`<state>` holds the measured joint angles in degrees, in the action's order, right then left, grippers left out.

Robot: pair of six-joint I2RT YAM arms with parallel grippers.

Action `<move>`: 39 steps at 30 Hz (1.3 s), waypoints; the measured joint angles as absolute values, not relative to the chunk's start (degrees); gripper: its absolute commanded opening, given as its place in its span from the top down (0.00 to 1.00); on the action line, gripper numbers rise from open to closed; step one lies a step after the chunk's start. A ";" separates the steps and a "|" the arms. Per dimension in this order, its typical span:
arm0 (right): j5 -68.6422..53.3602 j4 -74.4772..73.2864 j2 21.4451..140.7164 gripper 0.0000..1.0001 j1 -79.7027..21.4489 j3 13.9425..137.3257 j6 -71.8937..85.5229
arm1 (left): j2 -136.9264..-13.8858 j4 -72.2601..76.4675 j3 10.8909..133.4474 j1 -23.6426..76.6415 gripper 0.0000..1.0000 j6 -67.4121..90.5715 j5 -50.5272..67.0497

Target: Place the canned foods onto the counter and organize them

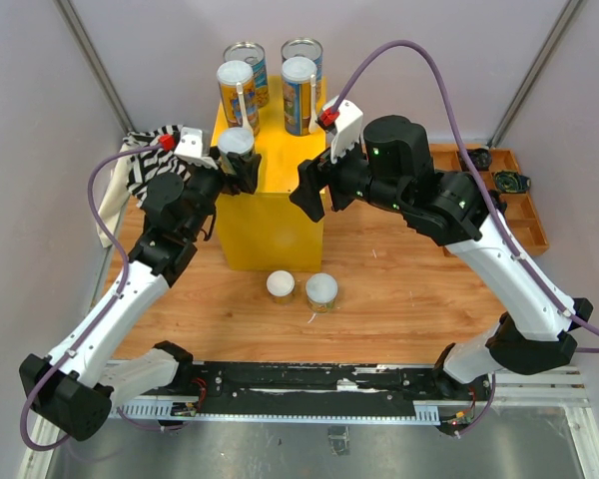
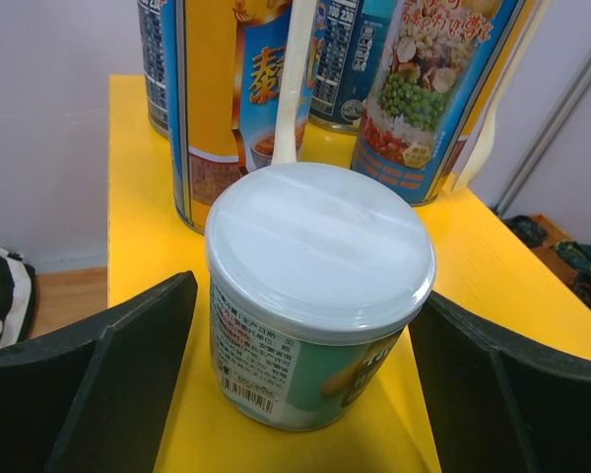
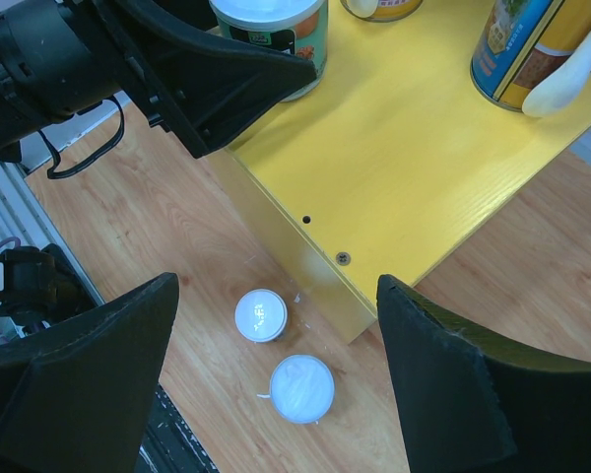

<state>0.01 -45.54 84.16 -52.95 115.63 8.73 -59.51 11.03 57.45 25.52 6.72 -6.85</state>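
The yellow counter [image 1: 280, 205] stands mid-table. Four tall cans stand at its back: two with white lids [image 1: 237, 92] [image 1: 299, 92] and two with metal tops [image 1: 246, 62] [image 1: 302, 58]. A short white-lidded can [image 1: 237, 142] stands on the counter's left front; it also shows in the left wrist view [image 2: 315, 286]. My left gripper [image 2: 303, 296] is open with a finger on each side of this can and a small gap on the left. Two short white-lidded cans [image 3: 261, 314] [image 3: 302, 388] stand on the table in front of the counter. My right gripper [image 3: 276, 286] is open and empty above the counter's front right corner.
A brown compartmented wooden tray [image 1: 524, 205] lies at the right with small dark items in it. A black-and-white striped cloth [image 1: 145, 165] lies left of the counter. Grey walls and slanted frame posts close in the back and sides.
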 measured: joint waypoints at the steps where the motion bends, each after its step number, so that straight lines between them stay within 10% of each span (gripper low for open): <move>1: 0.01 -45.54 84.16 0.18 -52.95 115.63 8.73 | -59.46 11.25 57.45 25.50 0.05 6.83 -6.90; 39: 6.24 -44.40 74.28 0.18 -52.95 100.97 9.17 | -35.66 -2.33 50.72 28.21 0.05 9.32 -0.14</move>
<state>6.24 -44.40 74.28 -52.95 100.97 9.17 -35.66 -2.33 50.72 28.21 9.32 -0.14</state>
